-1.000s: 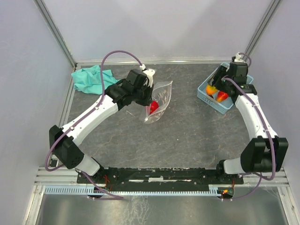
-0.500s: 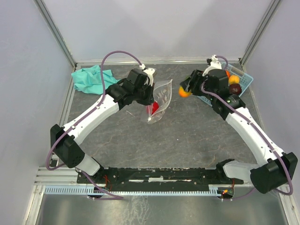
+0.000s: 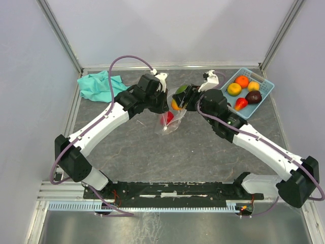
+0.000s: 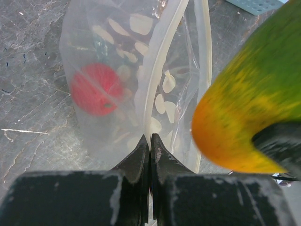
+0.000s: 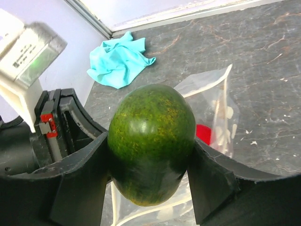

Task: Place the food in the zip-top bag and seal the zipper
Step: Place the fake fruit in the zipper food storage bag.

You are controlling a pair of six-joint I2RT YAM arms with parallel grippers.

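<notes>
A glossy toy fruit point(image 5: 151, 143), dark green over most of its skin and running to yellow and orange at one end, hangs above the desk point(image 3: 203, 147) at the open mouth of the zip-top bag point(image 3: 173, 126). It is clamped between the right fingers point(image 5: 80, 188). The bag is clear, printed with white dots, and sits mid-desk toward the far side. A red fruit point(image 4: 96, 89) lies inside it. The left fingers point(image 4: 137, 160) are pressed together on the whitish zipper point(image 4: 162, 70) edge. At the far right, a light-blue basket point(image 3: 265, 87) holds other fruits point(image 3: 234, 89), orange, yellow, red and maroon. A teal cloth point(image 3: 99, 85) lies crumpled at the far left.
</notes>
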